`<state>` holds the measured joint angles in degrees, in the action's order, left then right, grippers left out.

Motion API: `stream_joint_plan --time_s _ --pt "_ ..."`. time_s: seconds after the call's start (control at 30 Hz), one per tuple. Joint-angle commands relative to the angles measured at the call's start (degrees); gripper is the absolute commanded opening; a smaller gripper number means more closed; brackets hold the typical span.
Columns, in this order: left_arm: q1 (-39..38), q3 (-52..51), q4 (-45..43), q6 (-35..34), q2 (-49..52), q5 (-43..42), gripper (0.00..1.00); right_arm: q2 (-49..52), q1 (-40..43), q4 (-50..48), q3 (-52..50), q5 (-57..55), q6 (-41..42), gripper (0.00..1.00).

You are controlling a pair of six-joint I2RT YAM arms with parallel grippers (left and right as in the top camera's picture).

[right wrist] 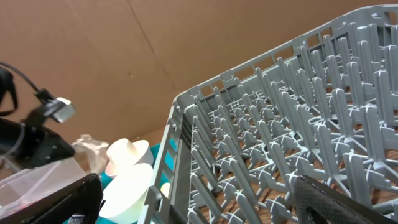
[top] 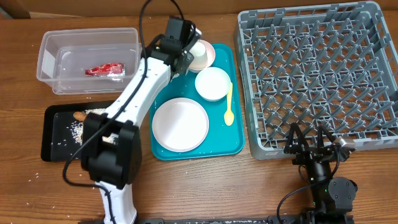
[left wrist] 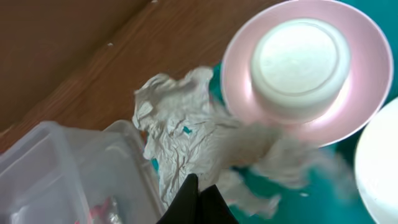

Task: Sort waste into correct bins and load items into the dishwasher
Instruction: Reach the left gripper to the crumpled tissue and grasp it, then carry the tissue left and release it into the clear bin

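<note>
left to right, overhead view. clear plastic tub [top: 48,79] at 10 o'clock holds the red shiny wrapper [top: 104,70]; black tray [top: 51,138] at 8 o'clock carries scattered rice grains [top: 74,130]. left gripper [left wrist: 199,186] is pinched fully closed on the edge of the crumpled white napkin [left wrist: 180,134], which hangs lifted above the teal tray's [top: 239,146] 11 o'clock corner by the pink dish [left wrist: 367,93] bearing the small white cup [left wrist: 301,59]. right gripper [top: 308,134], at the dish rack's [top: 317,74] 6 o'clock edge, gapes wide, empty. risk: the pinch takes only a fold, so the napkin may slip free, or drag the dish and topple the cup.
</note>
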<state>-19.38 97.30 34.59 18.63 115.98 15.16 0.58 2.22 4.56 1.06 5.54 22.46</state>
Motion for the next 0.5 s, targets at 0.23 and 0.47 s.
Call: stream_joint_plan --time_s 0.23,0.47 --pt "2.29 1.22 0.94 -18.23 -8.87 13.99 0.04 -0.42 -0.04 -0.28 -0.59 -0.35 0.11 1.0" --pt "10.73 1.22 7.02 -36.72 -10.51 13.7 0.04 -0.42 -0.04 -0.28 -0.59 -0.35 0.11 1.0"
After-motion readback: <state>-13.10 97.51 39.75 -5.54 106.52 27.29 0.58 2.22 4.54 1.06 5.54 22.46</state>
